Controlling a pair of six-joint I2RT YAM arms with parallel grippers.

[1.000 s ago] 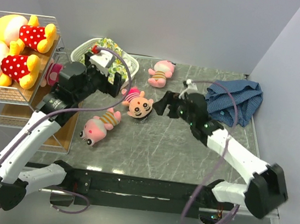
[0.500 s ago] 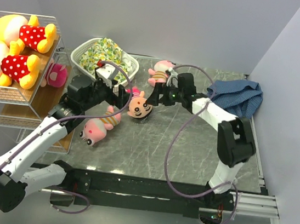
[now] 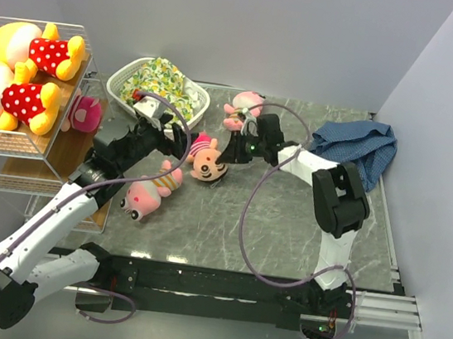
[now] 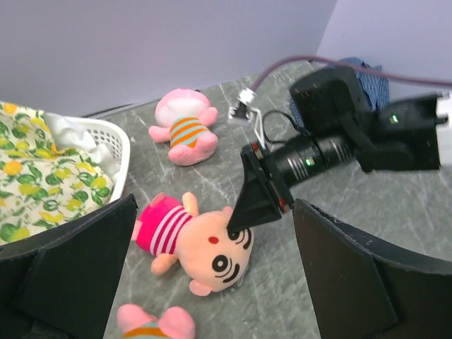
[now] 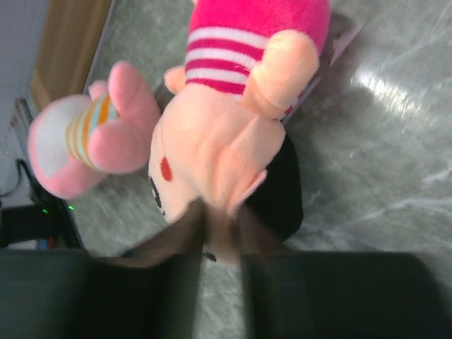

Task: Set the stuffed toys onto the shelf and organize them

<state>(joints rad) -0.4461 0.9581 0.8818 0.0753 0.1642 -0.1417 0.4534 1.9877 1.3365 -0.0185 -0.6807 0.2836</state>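
A peach-faced doll in a pink striped shirt lies mid-table. My right gripper is shut on the edge of its head, with blurred fingers pinching the plush. My left gripper hangs open just left of the doll, which lies well below its wide fingers. A pink toy lies beside the doll, and another lies farther back. Two yellow bears fill the top of the shelf. A pink toy sits on its lower board.
A white basket holding floral cloth stands at the back, right of the shelf. A blue checked cloth is heaped at the back right. Both arms' cables loop over the table's middle.
My right arm came down and slightly left to the doll, and its fingers closed on the doll's head. My left gripper dropped from beside the basket toward the doll, still open.
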